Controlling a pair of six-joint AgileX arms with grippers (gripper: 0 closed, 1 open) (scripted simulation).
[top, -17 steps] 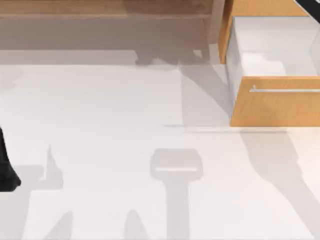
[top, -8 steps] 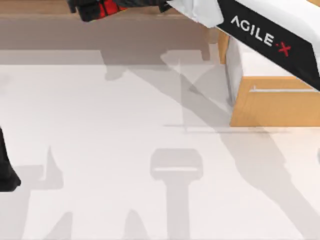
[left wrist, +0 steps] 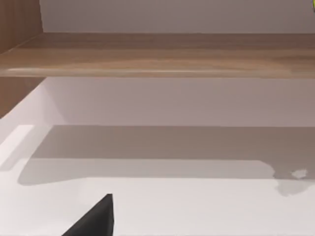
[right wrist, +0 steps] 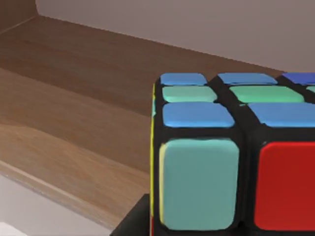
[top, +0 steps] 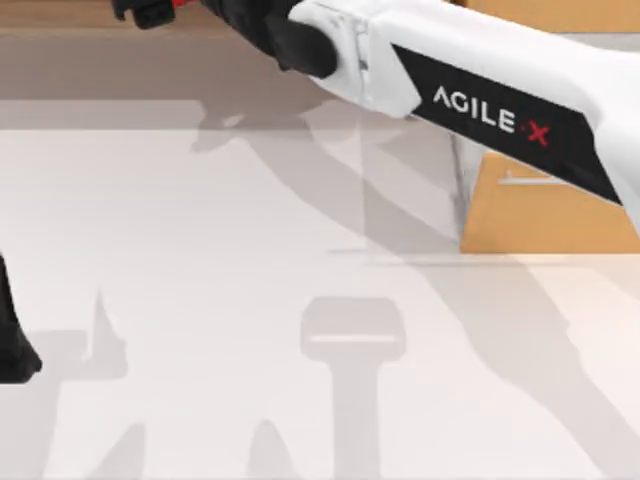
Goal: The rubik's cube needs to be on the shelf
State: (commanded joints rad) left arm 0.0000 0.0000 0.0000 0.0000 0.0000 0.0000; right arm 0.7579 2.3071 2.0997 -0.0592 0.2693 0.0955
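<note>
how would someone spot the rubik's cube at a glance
Find the long wooden shelf along the table's far edge, then follow the right arm reaching over it. At the right gripper sits the rubik's cube, black-gridded with blue, green, teal and red stickers, unlike the plain wood around.

From the left wrist camera, the shelf (left wrist: 157, 54) runs straight across, a long light-brown board with a rounded front edge. A wooden side panel (left wrist: 17, 24) stands upright at one end. Under the board sits a grey recess (left wrist: 162, 101), and its shadow falls in a broad band over the white worktop (left wrist: 197, 211). A dark wedge, part of the left tool (left wrist: 96, 219), pokes in at the frame's edge.
</note>
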